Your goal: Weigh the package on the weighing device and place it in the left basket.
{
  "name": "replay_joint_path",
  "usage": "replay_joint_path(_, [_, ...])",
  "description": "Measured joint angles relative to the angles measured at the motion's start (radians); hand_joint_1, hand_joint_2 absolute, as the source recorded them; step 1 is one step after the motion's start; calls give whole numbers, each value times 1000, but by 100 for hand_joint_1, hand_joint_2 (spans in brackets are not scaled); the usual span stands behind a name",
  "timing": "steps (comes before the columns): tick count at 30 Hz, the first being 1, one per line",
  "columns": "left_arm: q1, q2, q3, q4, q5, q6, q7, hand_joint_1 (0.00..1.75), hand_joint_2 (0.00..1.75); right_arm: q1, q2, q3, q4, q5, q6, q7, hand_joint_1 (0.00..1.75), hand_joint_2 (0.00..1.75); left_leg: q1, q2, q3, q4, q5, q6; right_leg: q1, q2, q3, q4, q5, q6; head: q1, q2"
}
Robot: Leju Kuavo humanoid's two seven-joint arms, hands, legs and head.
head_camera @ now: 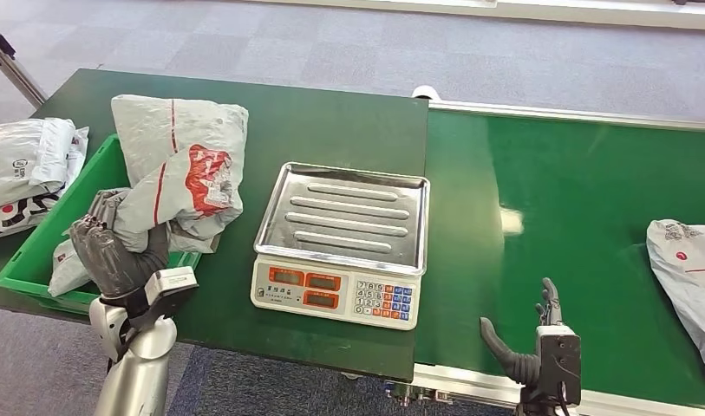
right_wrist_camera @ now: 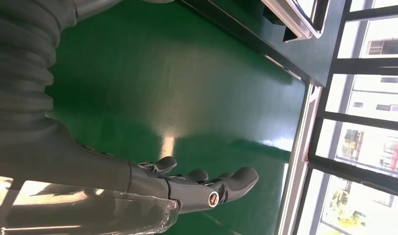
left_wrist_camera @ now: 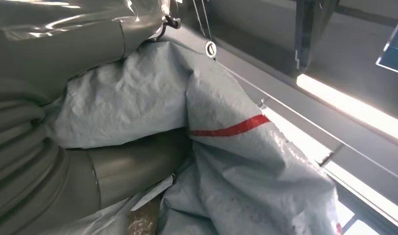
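Overhead: package (head_camera: pixel 182 169) gripped in left hand (head_camera: pixel 114 251), held above green basket (head_camera: pixel 36 251) near rim, beside empty scale (head_camera: pixel 342 243).
Left wrist: grey package (left_wrist_camera: pixel 226 161) pressed against thumb.
Right wrist: right hand (right_wrist_camera: pixel 206 188) empty, fingers extended over conveyor (right_wrist_camera: pixel 152 93).

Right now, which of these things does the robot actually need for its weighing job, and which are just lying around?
Part of the job:
- grey package, held by the left robot hand
- weighing scale, pan bare
- green basket on the left

Just lying about:
- parcel on the green belt
- parcels beyond the basket
- right robot hand, holding nothing
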Motion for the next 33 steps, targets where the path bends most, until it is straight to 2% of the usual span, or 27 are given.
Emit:
replay_joint_path(7, [0, -36, 257, 9, 98, 0, 39, 175, 175, 6, 6, -2, -6, 20, -9, 5, 0, 175, 1, 1, 1, 0, 0, 0, 1, 2, -1, 0, 0, 0, 0, 0])
replay_joint_path(11, [0, -55, 350, 19, 86, 0, 53, 175, 175, 7, 7, -2, -7, 21, -14, 5, 0, 175, 1, 1, 0, 0, 0, 0, 1, 2, -1, 0, 0, 0, 0, 0])
replay_joint_path(12, [0, -58, 361, 22, 74, 0, 65, 164, 175, 7, 7, -3, -8, 20, -15, 5, 0, 175, 1, 1, 0, 0, 0, 0, 1, 2, -1, 0, 0, 0, 0, 0])
replay_joint_path(15, [0, -62, 377, 32, 46, 0, 113, 48, 175, 8, 7, -3, -8, 20, -17, 5, 0, 175, 1, 1, 0, 0, 0, 0, 0, 2, -1, 0, 0, 0, 0, 0])
replay_joint_path(16, [0, -63, 379, 34, 41, 0, 128, 19, 175, 8, 7, -3, -8, 20, -17, 5, 0, 175, 0, 0, 0, 0, 0, 0, 0, 2, 0, 0, 0, 0, 0, 0])
replay_joint_path(17, [0, -62, 379, 37, 35, 0, 141, 19, 175, 8, 7, -3, -8, 20, -18, 6, 0, 175, 0, 0, 0, 0, 0, 0, 0, 2, -1, 0, 0, 0, 0, 0])
replay_joint_path(21, [0, -60, 374, 51, 17, 0, 167, 0, 175, 8, 7, -4, -8, 21, -20, 6, 0, 175, 1, 0, 1, 0, 0, 0, 0, 2, -1, 0, 0, 0, 0, 0])
replay_joint_path(28, [0, -43, 327, 75, -1, 0, 224, 0, 175, 8, 7, -4, -8, 21, -24, 6, 0, 175, 1, 0, 1, 0, 0, 0, 1, 2, 0, 0, 0, 0, 0, 0])
replay_joint_path(33, [2, -36, 297, 80, 60, 0, 172, 0, 175, 8, 7, -4, -8, 20, -25, 6, 0, 175, 1, 0, 1, 0, 0, 0, 0, 2, 0, 0, 0, 0, 0, 0])
